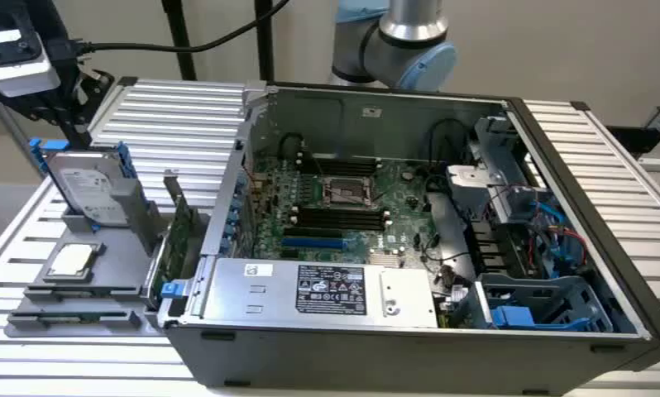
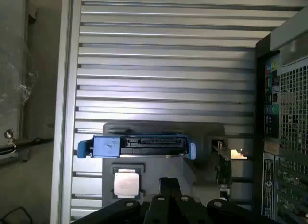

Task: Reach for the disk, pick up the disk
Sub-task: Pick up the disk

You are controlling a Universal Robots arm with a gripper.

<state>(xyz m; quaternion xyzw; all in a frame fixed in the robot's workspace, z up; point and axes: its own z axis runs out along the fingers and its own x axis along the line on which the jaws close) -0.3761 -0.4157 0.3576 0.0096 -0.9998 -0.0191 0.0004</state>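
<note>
- Hovering at about eleven o'clock of the disk (image 1: pixel 93 188) in the exterior view, the gripper (image 1: pixel 68 116) hung just above the upper blue rail, seemingly clear of it, though that corner was dim.
- Whether the gripper was spread or pressed together could not be told.
- The disk stood on edge, leaning back a little, in a grey holder (image 1: pixel 88 222) on the slatted table (image 1: pixel 175 107), at nine o'clock of the open computer case (image 1: pixel 418 356).
- A small square chip (image 1: pixel 71 260) lay flat in the holder at six o'clock of the disk, near but apart.
- A silver power supply (image 1: pixel 319 289) sat at six o'clock inside the case.
- In the wrist view the disk showed its connector edge, with a blue rail at each end.
</note>
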